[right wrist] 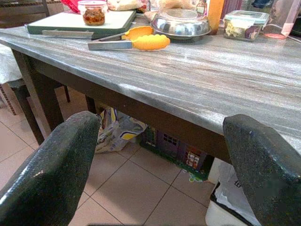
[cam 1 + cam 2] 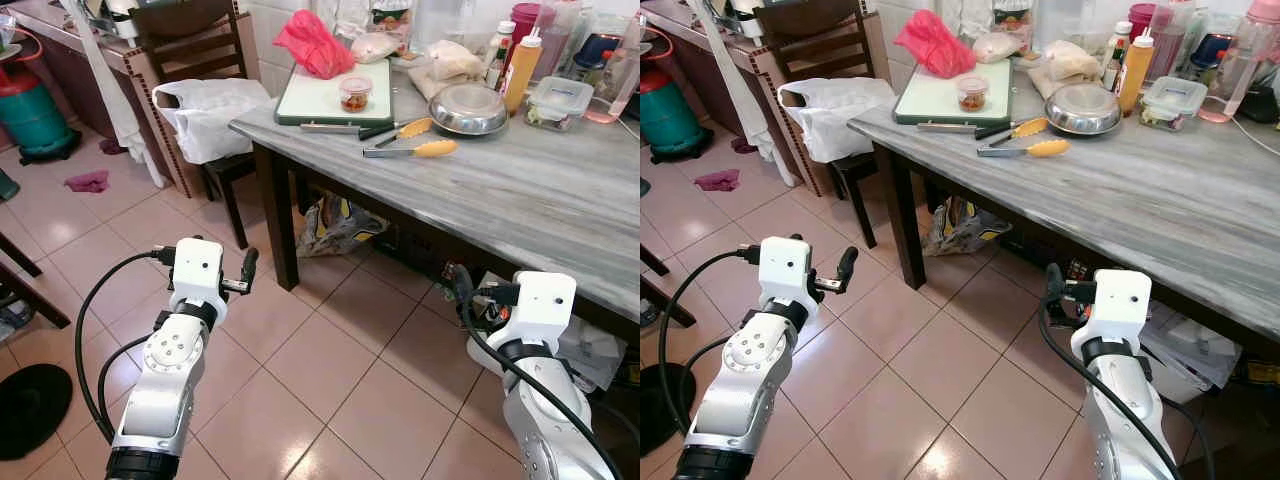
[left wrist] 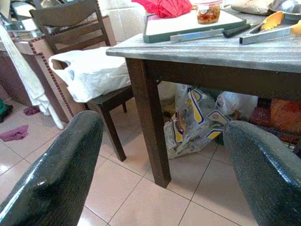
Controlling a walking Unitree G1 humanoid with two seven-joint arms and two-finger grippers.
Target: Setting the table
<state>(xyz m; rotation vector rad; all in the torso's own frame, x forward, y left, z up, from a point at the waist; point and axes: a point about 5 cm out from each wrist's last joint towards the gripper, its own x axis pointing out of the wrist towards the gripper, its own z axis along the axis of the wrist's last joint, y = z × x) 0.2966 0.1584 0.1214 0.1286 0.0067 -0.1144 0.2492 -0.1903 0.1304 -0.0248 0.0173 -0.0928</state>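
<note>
A grey wood-grain table stands ahead and to the right. On its far end lie a white cutting board with a small jar, a knife, yellow-tipped tongs and a steel bowl. An orange sauce bottle and a lidded plastic container stand behind the bowl. My left gripper is open and holds nothing, at about table height over the floor, left of the table leg. In front of the table's near edge, my right gripper is open with nothing in it.
A dark wooden chair with a white plastic bag on its seat stands at the table's left end. Printed bags and boxes lie under the table. A green cylinder and a pink cloth are at far left.
</note>
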